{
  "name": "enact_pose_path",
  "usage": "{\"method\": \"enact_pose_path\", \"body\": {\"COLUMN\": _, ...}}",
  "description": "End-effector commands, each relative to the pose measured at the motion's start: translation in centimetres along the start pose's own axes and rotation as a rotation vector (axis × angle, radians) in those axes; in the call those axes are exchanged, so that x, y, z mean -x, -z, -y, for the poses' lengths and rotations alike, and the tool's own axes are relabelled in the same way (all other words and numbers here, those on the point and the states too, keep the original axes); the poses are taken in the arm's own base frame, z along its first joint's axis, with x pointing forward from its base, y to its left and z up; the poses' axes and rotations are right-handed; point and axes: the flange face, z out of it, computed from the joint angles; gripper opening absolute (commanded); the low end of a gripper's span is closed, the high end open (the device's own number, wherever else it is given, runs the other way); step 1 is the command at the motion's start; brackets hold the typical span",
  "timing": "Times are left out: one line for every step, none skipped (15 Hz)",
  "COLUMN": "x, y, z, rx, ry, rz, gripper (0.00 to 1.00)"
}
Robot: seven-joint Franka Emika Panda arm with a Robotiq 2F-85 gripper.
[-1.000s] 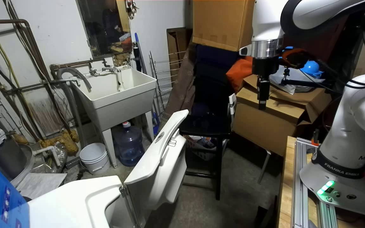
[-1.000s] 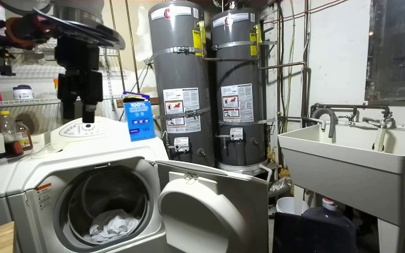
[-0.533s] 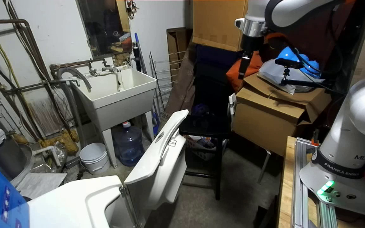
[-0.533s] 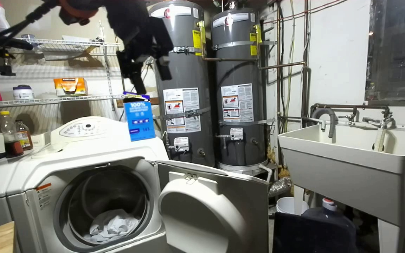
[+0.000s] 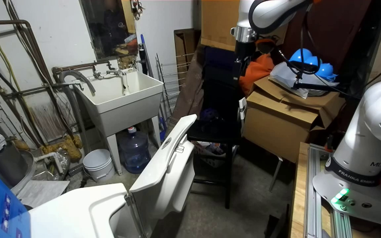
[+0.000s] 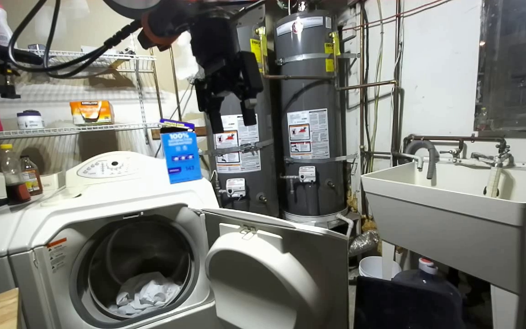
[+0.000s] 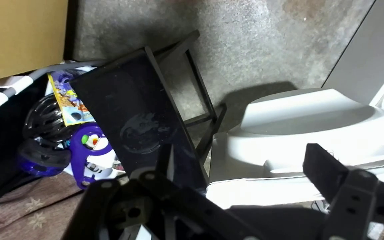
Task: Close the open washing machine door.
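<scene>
The washing machine has a front opening with a drum and white cloth inside; its white top also shows in an exterior view. Its washing machine door stands swung wide open to the side, its rounded inner bulge showing. Its top edge shows in an exterior view and in the wrist view. My gripper, also in an exterior view, is open and empty, pointing down, high above the door and apart from it. In the wrist view, the door lies below, between and beyond the spread fingers.
A black chair stands beside the door's free edge. A utility sink, cardboard boxes and a water heater stand around. A blue box sits on the machine. The arm's wooden bench is at the right.
My gripper has risen and moved away from the arm's base, leftward in one exterior picture and rightward in the other. It tilted midway and is nearly upright again. The door has not moved.
</scene>
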Motion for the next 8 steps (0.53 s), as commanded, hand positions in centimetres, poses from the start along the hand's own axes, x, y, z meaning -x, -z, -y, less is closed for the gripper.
{"method": "enact_pose_path", "body": {"x": -0.02, "y": 0.1, "z": -0.01, "rx": 0.0, "ry": 0.0, "rz": 0.0, "gripper": 1.0}}
{"method": "enact_pose_path", "body": {"x": -0.02, "y": 0.13, "z": -0.02, "rx": 0.0, "ry": -0.001, "rz": -0.001, "gripper": 1.0}}
{"method": "enact_pose_path", "body": {"x": -0.02, "y": 0.14, "z": -0.06, "rx": 0.0, "ry": -0.001, "rz": -0.001, "gripper": 1.0}}
{"method": "enact_pose_path", "body": {"x": -0.01, "y": 0.14, "z": -0.07, "rx": 0.0, "ry": -0.001, "rz": -0.001, "gripper": 1.0}}
{"method": "enact_pose_path", "body": {"x": -0.02, "y": 0.14, "z": -0.07, "rx": 0.0, "ry": -0.001, "rz": -0.001, "gripper": 1.0}}
{"method": "enact_pose_path", "body": {"x": -0.01, "y": 0.14, "z": -0.07, "rx": -0.001, "ry": -0.002, "rz": -0.001, "gripper": 1.0}}
{"method": "enact_pose_path", "body": {"x": -0.01, "y": 0.14, "z": -0.07, "rx": -0.001, "ry": -0.002, "rz": -0.001, "gripper": 1.0}}
{"method": "enact_pose_path", "body": {"x": -0.6, "y": 0.17, "z": 0.21, "rx": 0.012, "ry": 0.028, "rz": -0.02, "gripper": 1.0}}
